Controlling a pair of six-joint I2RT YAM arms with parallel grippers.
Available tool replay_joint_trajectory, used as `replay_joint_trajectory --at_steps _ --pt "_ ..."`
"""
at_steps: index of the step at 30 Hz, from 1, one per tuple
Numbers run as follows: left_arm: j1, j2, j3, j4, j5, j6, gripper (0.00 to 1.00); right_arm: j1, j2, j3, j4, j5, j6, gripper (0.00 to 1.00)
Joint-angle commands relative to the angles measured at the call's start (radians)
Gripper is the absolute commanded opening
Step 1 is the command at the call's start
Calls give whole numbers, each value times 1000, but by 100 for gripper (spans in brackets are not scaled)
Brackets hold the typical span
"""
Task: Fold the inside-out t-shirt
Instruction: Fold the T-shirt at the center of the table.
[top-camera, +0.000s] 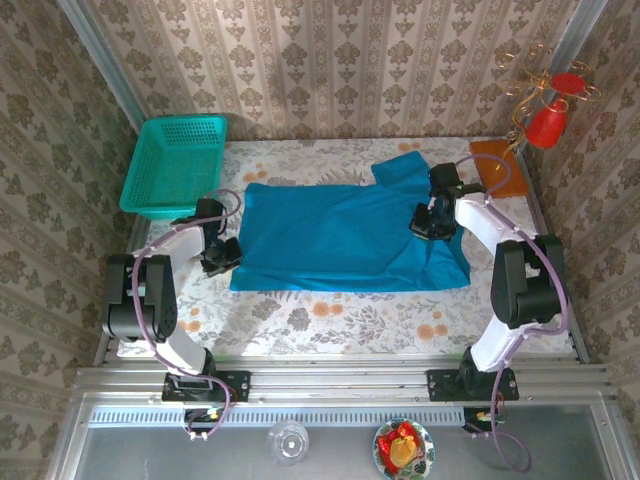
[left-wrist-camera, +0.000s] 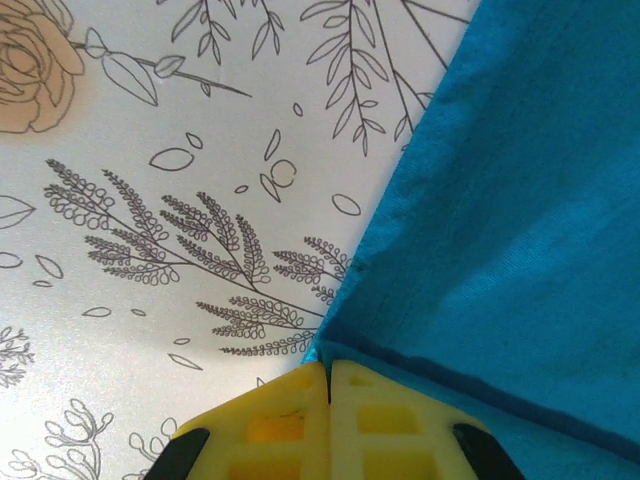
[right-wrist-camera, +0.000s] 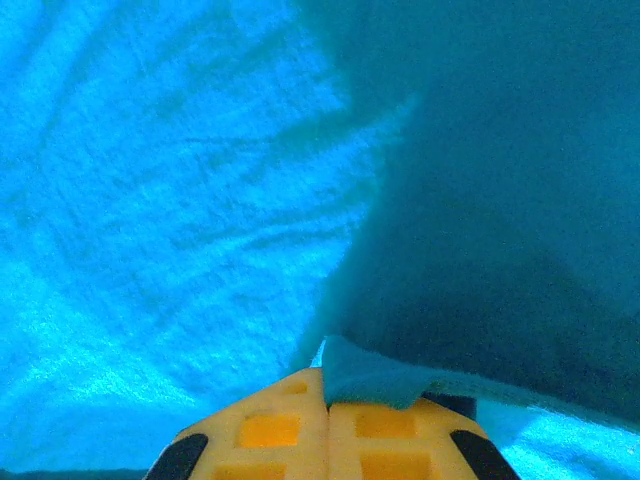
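The inside-out t-shirt (top-camera: 345, 235), plain teal-blue, lies spread flat across the middle of the flowered table, with one sleeve (top-camera: 400, 168) sticking out at the back. At the shirt's left edge near the front corner, my left gripper (top-camera: 222, 255) is shut. In the left wrist view its yellow fingertips (left-wrist-camera: 328, 368) pinch the hem of the cloth (left-wrist-camera: 520, 220), which rises in a fold from them. My right gripper (top-camera: 430, 222) sits on the shirt's right part. In the right wrist view it is shut (right-wrist-camera: 327, 375), with a small flap of the cloth (right-wrist-camera: 180, 200) caught between the fingers and draped over the right one.
A turquoise-green mesh basket (top-camera: 175, 165) stands at the back left corner, close behind the left arm. An orange flat piece (top-camera: 497, 165) lies at the back right, below red hanging ornaments (top-camera: 550, 115). Bare tablecloth (top-camera: 330, 315) runs along the front of the shirt.
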Motion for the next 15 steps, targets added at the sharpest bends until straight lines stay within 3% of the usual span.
replay_joint_trajectory --at_steps 1,8,15 --pt "8 17 40 2 -19 16 0 -6 28 37 7 -40 -37 0" --pt "7 30 64 -4 -17 19 0 -28 76 80 -4 -47 -58 0" --pt "7 17 92 -19 -27 40 2 -43 86 80 -25 -13 -54 13"
